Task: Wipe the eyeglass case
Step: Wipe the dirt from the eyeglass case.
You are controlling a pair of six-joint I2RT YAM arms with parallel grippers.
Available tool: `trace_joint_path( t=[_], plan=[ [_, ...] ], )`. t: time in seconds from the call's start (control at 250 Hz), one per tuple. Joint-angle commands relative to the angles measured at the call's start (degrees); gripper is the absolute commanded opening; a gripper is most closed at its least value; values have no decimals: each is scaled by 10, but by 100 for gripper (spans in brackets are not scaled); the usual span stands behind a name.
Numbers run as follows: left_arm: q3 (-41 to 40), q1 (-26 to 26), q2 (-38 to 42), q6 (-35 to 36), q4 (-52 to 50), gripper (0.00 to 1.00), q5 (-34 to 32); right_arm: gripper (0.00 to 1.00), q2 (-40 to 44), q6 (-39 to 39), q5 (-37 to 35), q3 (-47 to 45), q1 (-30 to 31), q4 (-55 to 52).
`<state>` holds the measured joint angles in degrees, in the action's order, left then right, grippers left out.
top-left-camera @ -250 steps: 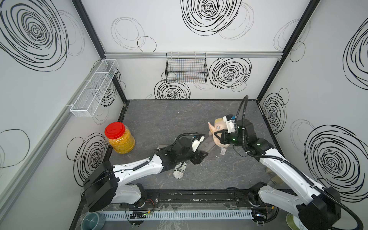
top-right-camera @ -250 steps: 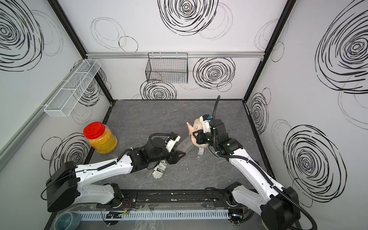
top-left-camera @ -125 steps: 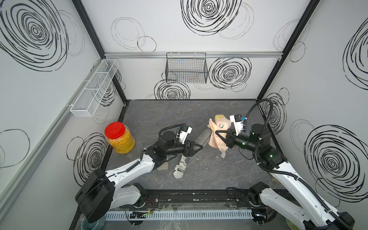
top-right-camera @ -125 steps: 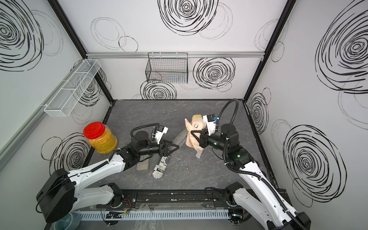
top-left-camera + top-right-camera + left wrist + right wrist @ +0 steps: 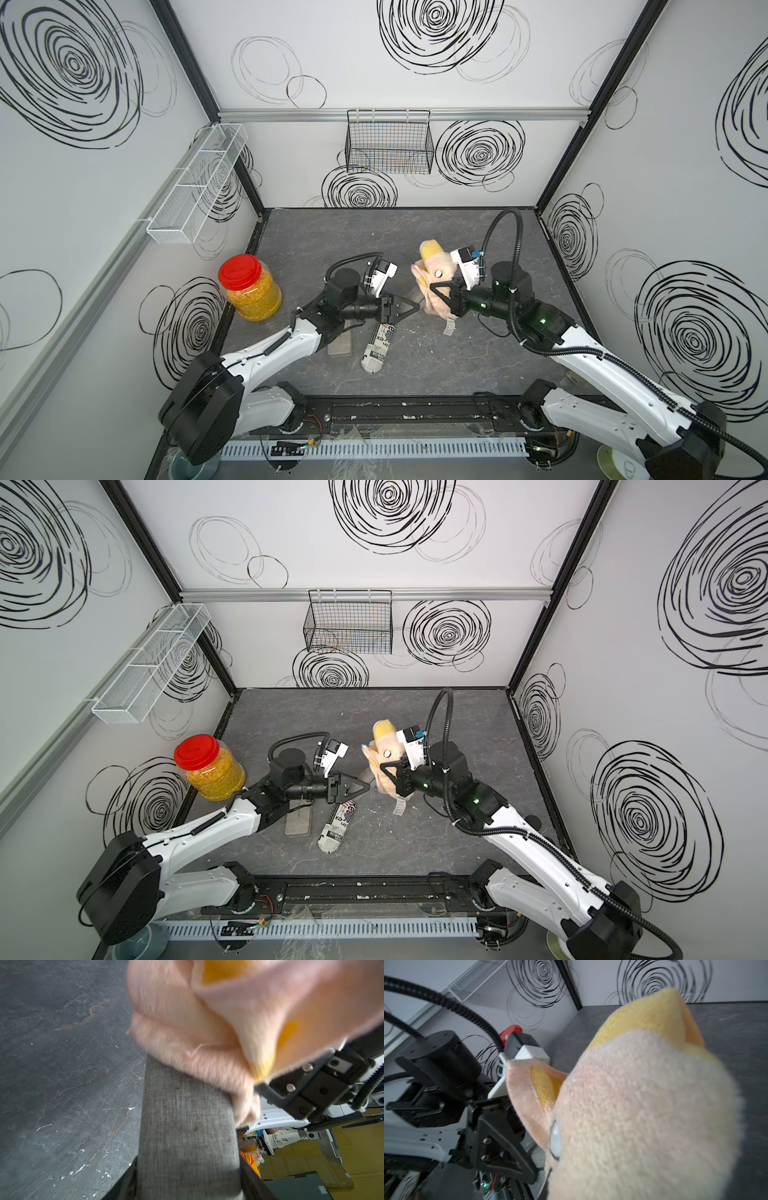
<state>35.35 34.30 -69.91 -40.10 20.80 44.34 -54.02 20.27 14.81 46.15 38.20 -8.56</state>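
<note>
A grey fabric eyeglass case (image 5: 187, 1126) is held above the table, with my left gripper (image 5: 409, 309) (image 5: 359, 788) shut on its near end. Only a sliver of the case (image 5: 415, 296) shows in both top views. My right gripper (image 5: 432, 289) (image 5: 383, 767) is shut on a fluffy pink-and-yellow cloth (image 5: 434, 270) (image 5: 643, 1115). The cloth (image 5: 197, 1022) lies against the far end of the case and covers it. In the right wrist view the cloth hides that gripper's own jaws.
A newsprint-patterned pouch (image 5: 378, 347) and a flat grey block (image 5: 340, 343) lie on the table under the left arm. A red-lidded jar (image 5: 249, 286) stands at the left edge. On the walls hang a black wire basket (image 5: 388, 141) and a white wire shelf (image 5: 199, 183).
The right arm has swung round and carried the cloth leftwards onto the end of the case. The left gripper has lifted slightly with the case in it.
</note>
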Motion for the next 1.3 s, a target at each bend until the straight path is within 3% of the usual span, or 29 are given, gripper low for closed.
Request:
trace_joint_path(
  t=[0.0,0.08,0.336,0.4,0.559,0.659,0.743,0.863,1.075,1.175,1.299],
  plan=[
    [19,-3,25,8,43,55,28,1,22,-10,-47,11,-40,-13],
    [22,-4,23,6,49,55,27,2,24,-11,43,-1,-27,35],
    [30,-4,11,-10,73,55,29,4,-12,-32,139,14,72,48],
    [31,-5,13,-9,73,55,29,3,-14,-39,96,20,72,24],
    [31,-5,22,0,58,55,28,0,-3,-30,-164,37,47,-63],
    [31,-5,26,7,46,55,27,0,14,-17,-204,37,14,-71],
    [30,-6,26,9,45,54,25,1,29,-25,-145,29,-1,-49],
    [32,-6,21,7,50,55,25,2,24,-50,19,25,23,0],
    [38,-5,16,6,54,55,28,4,-14,-59,110,28,75,15],
    [38,-5,20,9,50,55,28,3,-13,-62,65,27,73,-3],
    [35,-6,26,9,48,55,28,0,-3,-52,-116,35,55,-54]
  ],
)
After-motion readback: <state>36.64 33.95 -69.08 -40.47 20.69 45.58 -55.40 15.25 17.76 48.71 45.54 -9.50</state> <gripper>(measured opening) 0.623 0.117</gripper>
